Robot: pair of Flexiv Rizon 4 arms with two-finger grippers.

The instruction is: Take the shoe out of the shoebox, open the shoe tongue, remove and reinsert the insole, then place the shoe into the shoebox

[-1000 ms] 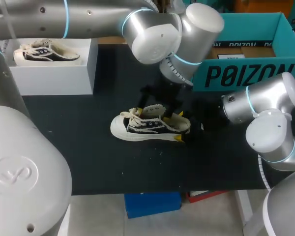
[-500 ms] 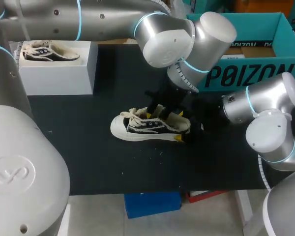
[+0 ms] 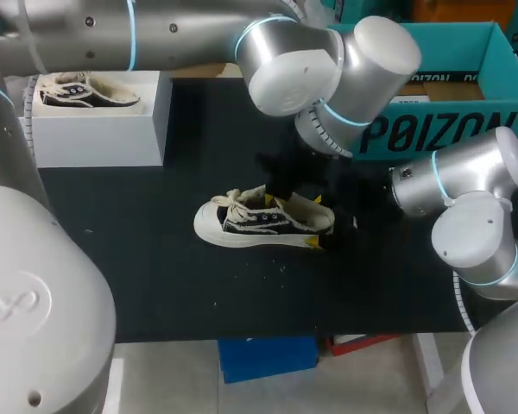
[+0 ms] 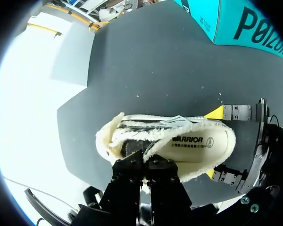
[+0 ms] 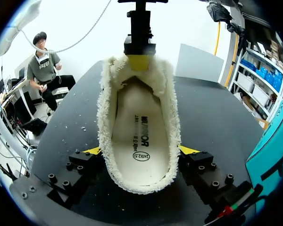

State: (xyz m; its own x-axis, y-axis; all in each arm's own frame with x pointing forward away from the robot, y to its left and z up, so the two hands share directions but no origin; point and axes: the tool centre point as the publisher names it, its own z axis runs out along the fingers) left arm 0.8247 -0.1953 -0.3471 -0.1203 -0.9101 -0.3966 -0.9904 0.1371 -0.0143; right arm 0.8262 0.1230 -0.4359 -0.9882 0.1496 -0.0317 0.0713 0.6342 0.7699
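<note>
From the head view, the shoe point(image 3: 263, 220) stands on the table point(image 3: 155, 285), open surface around it, shoebox point(image 3: 466, 95) behind my right gripper point(image 3: 318, 222).

Left wrist: my left gripper point(image 4: 145, 157) pinches the tongue point(image 4: 162, 136).

Right wrist: right gripper clamps the heel point(image 5: 139, 183) from both sides.

Black table point(image 3: 155, 285), white block point(image 3: 95, 138)

**Free room in front, crowded behind**

The worktop point(image 3: 155, 285) lies bare in front and to the left of the shoe point(image 3: 263, 220). The left end effector point(image 4: 145, 160) pinches the shoe from above, and the right end effector point(image 3: 318, 222) clamps its heel. The shoebox point(image 3: 440, 129) and white box point(image 3: 99, 134) stand behind.
</note>
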